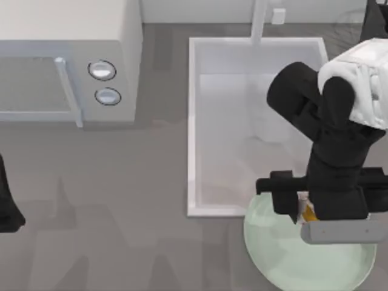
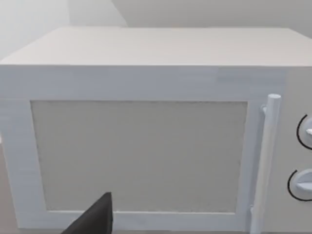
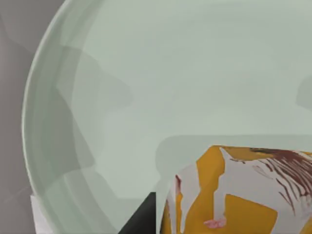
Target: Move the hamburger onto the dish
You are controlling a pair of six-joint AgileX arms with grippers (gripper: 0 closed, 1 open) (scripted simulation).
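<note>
Holding the hamburger above the dish

Hanging over the near-right part of the grey surface (image 1: 121,200), the right pincer (image 1: 305,209) sits above the far edge of the dish (image 1: 285,260); a small whitish and orange-yellow piece of the hamburger (image 1: 306,209) shows between the black blocks of the pincer, so the pincer is closed on it; in the right wrist view the hamburger (image 3: 234,195) appears as an orange-yellow and white wrapped lump with dark red streaks, seen against the pale mint-green dish (image 3: 146,73); whether the hamburger touches the dish cannot be told.

The dish lies at the near-right of the surface, its far rim just beside the near edge of the white sink basin (image 1: 200,121); the basin is rectangular and occupies the far-right half of the surface; a white tap column (image 1: 259,21) rises at its far side.

A pale microwave (image 1: 73,60) stands at the far-left of the surface, with a vertical bar handle (image 1: 68,91) and two round knobs (image 1: 103,70); the left wrist view faces its door (image 2: 139,156); the left arm (image 1: 7,206) is parked at the left edge of the surface, and the state of its pincer cannot be told.
</note>
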